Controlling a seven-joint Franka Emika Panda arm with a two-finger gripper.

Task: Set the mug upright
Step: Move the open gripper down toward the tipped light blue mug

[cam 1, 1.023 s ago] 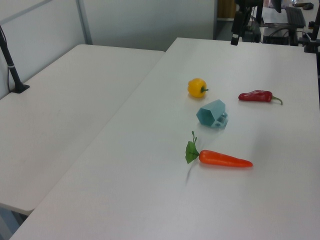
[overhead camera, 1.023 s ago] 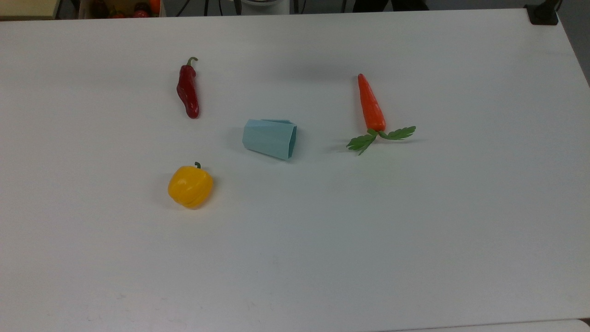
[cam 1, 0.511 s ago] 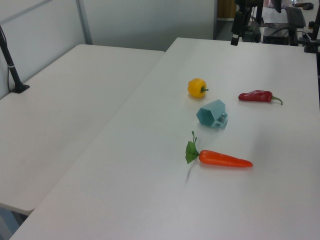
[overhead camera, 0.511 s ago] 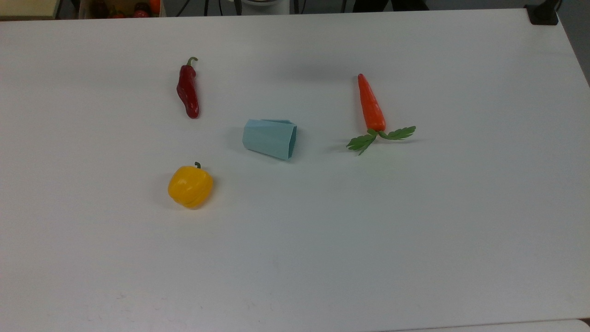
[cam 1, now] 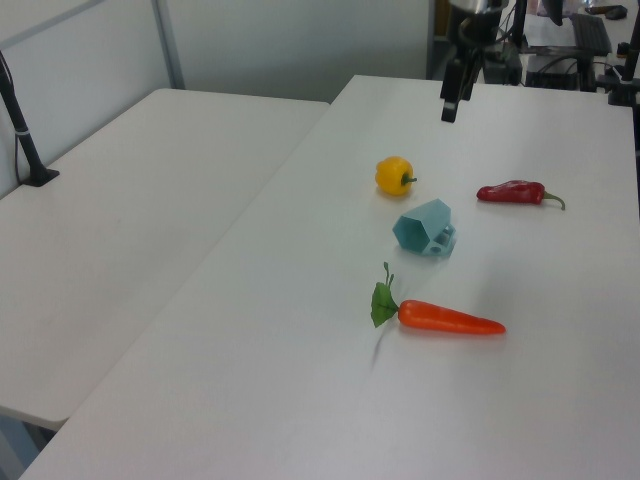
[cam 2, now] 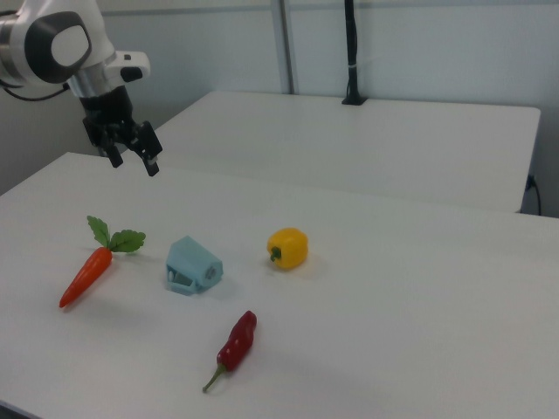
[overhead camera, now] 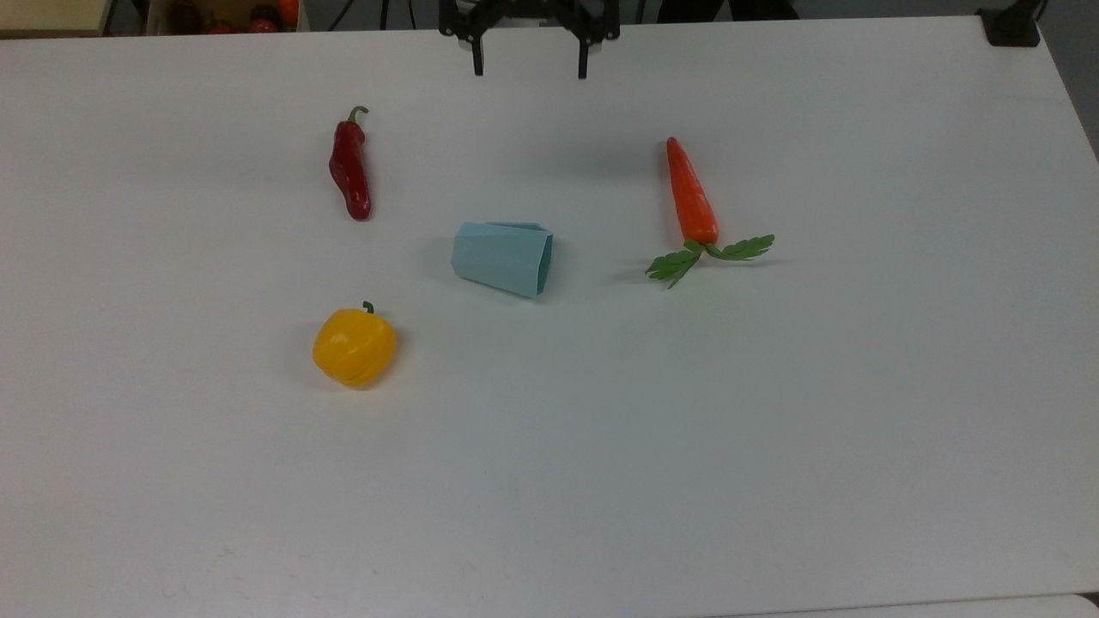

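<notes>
we are at the opening of the job: the mug (overhead camera: 502, 257) lies on its side near the middle of the counter (overhead camera: 773, 446), untouched, between the red chili (overhead camera: 349, 167) and the carrot (overhead camera: 691, 196) in the top view, with the yellow pepper (overhead camera: 355, 348) below the chili. the gripper (overhead camera: 530, 70) hangs at the counter's far edge in the top view, well apart from the mug, its fingers (overhead camera: 477, 62) spread wide with nothing between them. so we judge this to be the approach, with the grasp not yet made.

the next move, as we see it, calls for us to bring the gripper over the mug and turn the wrist so the fingers can close on a wall or across the faceted body, then tip it onto its narrower base. the slanted facets could let it slip or roll, so a square hold matters.

the top view gives us the mug's plain outline, wide end toward the top view's right. the left view shows what is hidden there: the mug (cam 1: 424, 228) has its small handle down by the counter. the right view shows the gripper (cam 2: 129, 159) raised clear above the counter, and the mug (cam 2: 193, 266) between the carrot (cam 2: 84, 275) and the pepper (cam 2: 287, 248).
</notes>
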